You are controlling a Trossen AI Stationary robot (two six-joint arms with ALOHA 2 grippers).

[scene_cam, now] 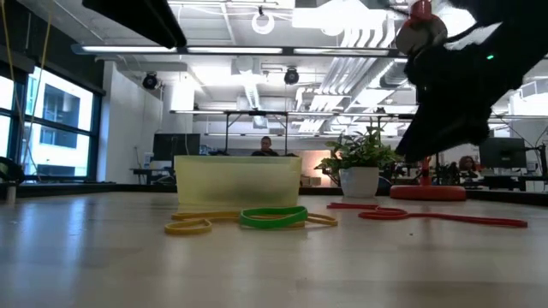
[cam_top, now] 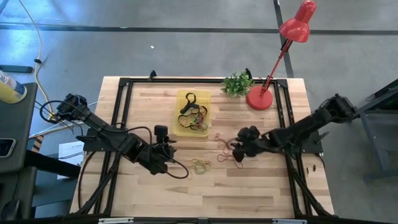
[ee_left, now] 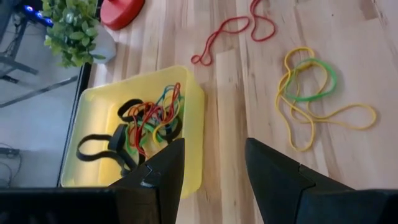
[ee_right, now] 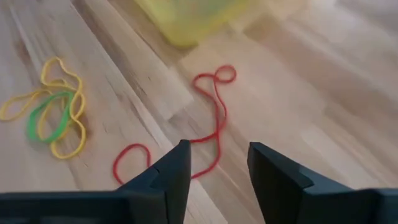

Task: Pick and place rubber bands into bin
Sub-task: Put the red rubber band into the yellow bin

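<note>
The left arm was stretched in from the left side, its left gripper [cam_top: 166, 149] held well above the table with the jaws parted and nothing between them. The right arm was reached in from the right, the right gripper [cam_top: 239, 151] likewise held with empty jaws parted.

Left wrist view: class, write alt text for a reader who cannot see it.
The open left gripper hovers over a wooden table beside a shallow yellow plastic bin holding tangled rubber bands. Loose yellow and green rubber bands and a long red rubber band lie on the wood beyond.
</note>
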